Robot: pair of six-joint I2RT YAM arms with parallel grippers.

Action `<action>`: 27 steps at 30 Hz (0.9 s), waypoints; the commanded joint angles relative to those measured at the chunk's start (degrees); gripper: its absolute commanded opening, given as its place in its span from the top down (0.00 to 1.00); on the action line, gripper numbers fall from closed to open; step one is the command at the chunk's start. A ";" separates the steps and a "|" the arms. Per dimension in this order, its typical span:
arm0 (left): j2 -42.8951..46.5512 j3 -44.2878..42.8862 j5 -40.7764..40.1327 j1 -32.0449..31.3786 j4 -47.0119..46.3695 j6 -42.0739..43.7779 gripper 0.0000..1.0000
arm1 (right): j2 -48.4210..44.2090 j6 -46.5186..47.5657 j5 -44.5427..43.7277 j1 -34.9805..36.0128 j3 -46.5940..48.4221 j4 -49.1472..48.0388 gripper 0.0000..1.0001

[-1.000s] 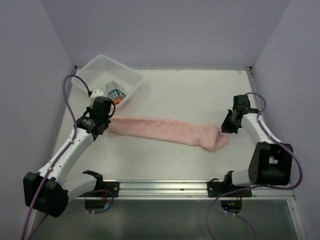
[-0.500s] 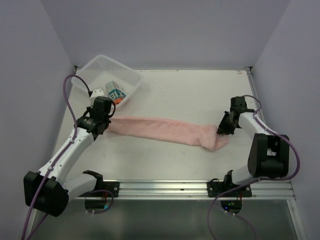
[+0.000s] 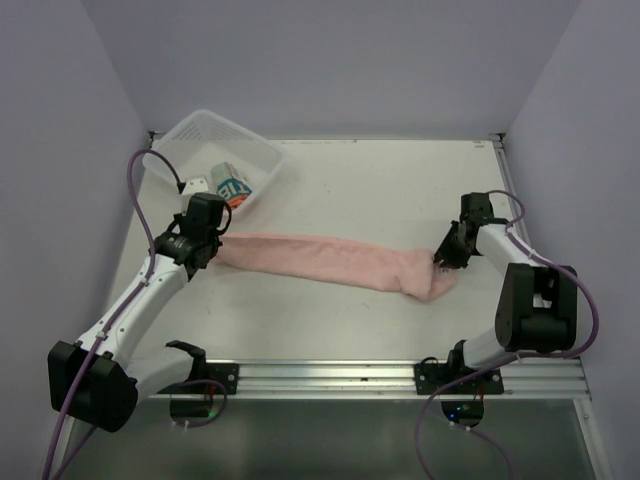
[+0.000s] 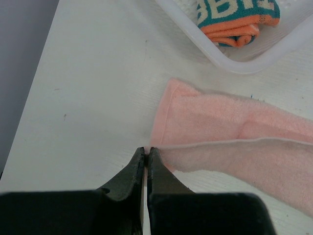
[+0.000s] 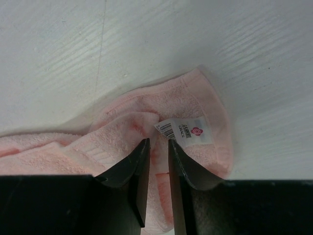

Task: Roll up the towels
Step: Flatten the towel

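The pink towel [image 3: 335, 262] is stretched long across the surface [image 3: 380, 190]; the printed towel [image 3: 232, 187] is parked in the basket [image 3: 190, 128]. The left tool [image 4: 146, 152] is pinched shut on one corner, and the right tool [image 5: 155, 147] is cracked open astride the bunched, labelled end. That end should probably be flattened before rolling.

The long towel [image 3: 340, 262] is plain pale pink, its label [image 5: 188, 131] white with a red flower, the folded towel [image 4: 238, 19] teal with white letters and orange edging, the mesh basket [image 3: 197, 133] white.

Right claw [image 5: 157, 143] now slightly apart over the pink towel [image 5: 188, 105] end.
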State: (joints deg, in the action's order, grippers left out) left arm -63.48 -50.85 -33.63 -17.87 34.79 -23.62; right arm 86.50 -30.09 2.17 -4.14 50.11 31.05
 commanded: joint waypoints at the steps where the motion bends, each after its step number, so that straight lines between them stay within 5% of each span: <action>1: 0.20 0.31 -0.30 -0.06 -2.79 -0.91 1.00 | -1.95 -2.69 -4.02 0.10 -0.62 -1.25 0.74; 27: 0.29 0.31 0.40 -0.06 -3.14 -0.64 1.00 | 6.48 -0.59 1.78 1.85 -1.06 -6.17 0.74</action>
State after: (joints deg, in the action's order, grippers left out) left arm -63.55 -50.85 -33.19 -17.87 34.37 -23.59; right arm 90.76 -31.88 3.75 -3.79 48.93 25.78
